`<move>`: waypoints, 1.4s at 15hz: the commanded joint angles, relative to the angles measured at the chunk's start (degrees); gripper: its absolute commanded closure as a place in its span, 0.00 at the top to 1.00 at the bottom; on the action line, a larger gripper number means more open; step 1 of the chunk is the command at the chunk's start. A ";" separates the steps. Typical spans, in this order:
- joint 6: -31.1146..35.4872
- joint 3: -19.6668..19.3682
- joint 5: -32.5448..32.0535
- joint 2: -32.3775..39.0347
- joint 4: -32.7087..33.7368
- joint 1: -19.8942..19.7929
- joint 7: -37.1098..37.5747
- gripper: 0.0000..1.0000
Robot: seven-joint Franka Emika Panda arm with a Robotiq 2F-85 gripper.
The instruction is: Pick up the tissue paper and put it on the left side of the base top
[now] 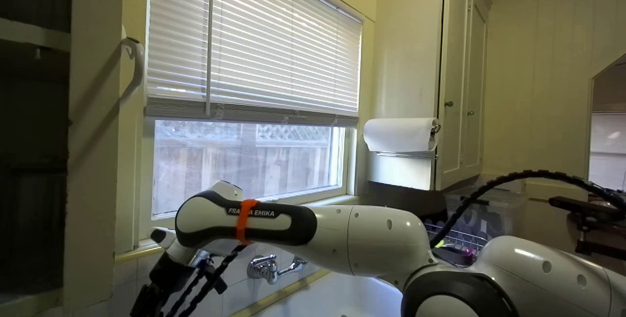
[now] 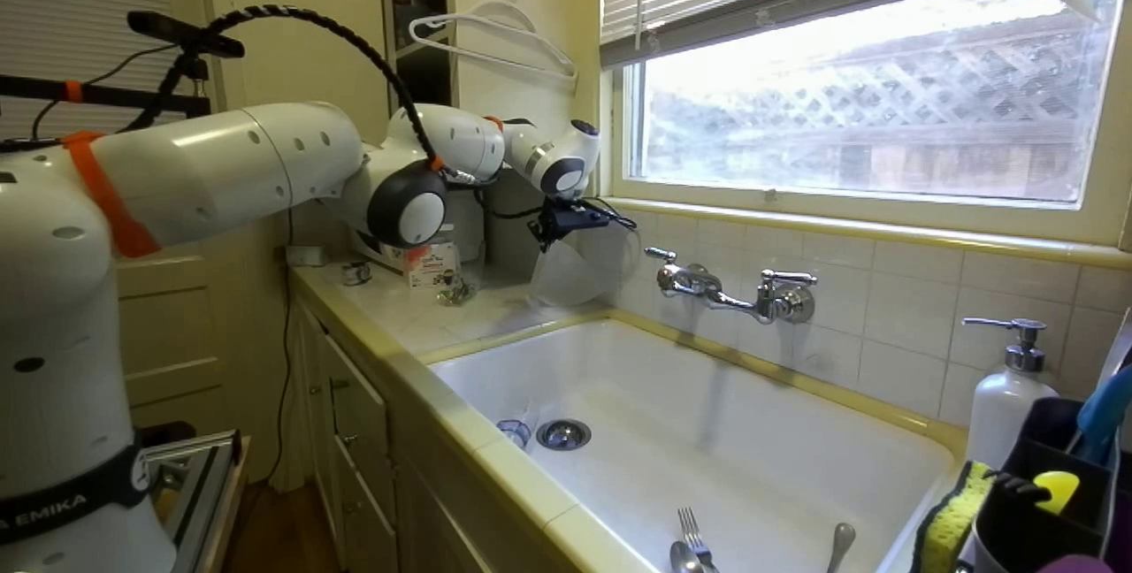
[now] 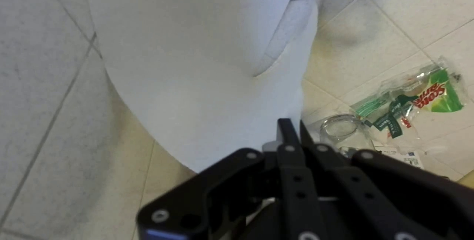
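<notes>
The gripper [image 3: 295, 129] is closed, paper [image 3: 207, 95] pinched at its tips and hanging over the back of the counter [image 3: 344, 66]; whether its lower edge touches down can't be told. Likely trouble: the paper drags over the clear container [image 3: 346, 133] and wrapper [image 3: 411, 101] if the arm [image 2: 309, 148] swings toward them, slips into the sink [image 2: 761, 440] if let go past the yellow edge [image 2: 513, 338], or crumples against the wall [image 2: 911, 290] if pushed too far back. Counter between paper and wrapper looks like the best room for lowering; faucet [image 2: 734, 301], further along the wall, to be kept off.
</notes>
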 commanded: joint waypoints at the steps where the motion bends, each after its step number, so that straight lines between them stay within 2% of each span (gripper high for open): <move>1: -2.14 1.47 0.75 1.35 1.22 -0.59 0.68 0.34; 4: -1.93 1.13 0.28 1.11 1.42 -0.08 2.50 0.56; 8: 0.01 -0.57 -0.33 -1.45 -0.70 1.11 15.74 0.87; 10: 0.21 -0.88 -0.49 -2.61 -0.65 2.11 23.86 0.99; 14: 1.40 -3.49 -3.47 -6.04 -0.25 4.54 39.40 1.00; 21: -2.00 -9.74 -9.57 -12.42 -1.20 4.61 60.98 1.00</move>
